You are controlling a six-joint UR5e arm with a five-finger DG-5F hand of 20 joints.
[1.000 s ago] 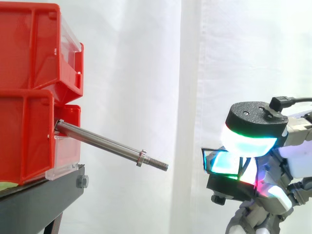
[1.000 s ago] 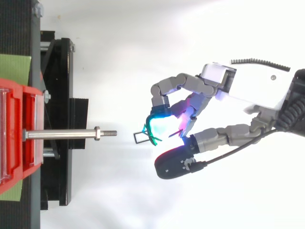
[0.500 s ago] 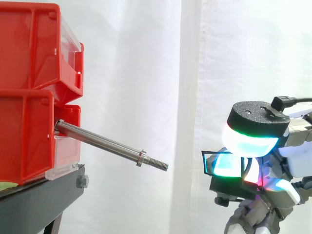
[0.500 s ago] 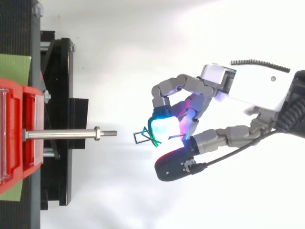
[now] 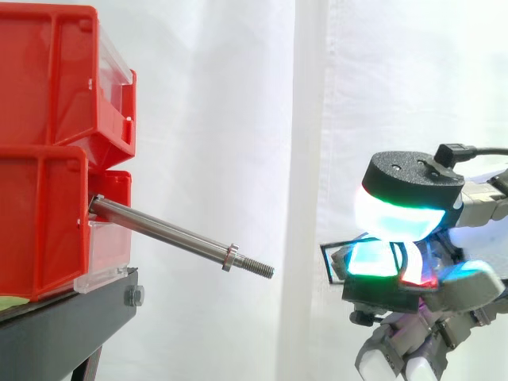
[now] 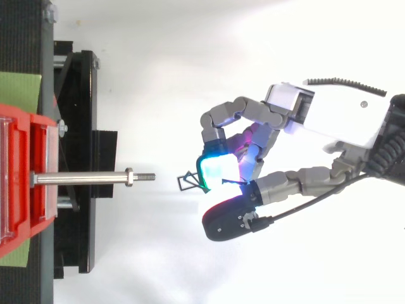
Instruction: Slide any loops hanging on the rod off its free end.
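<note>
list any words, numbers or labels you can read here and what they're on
None: no word, number or sign can be read on the red bins, the rod, the black stand, the hand or the thin loop pinched at its fingertips.

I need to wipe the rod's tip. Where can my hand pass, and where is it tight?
Open air lies above the rod between the red bins and the hand, and below its tip beside the black stand. Tighter: the gap between the threaded tip and the loop pinched in the fingers, and the rod's base at the bins.
</note>
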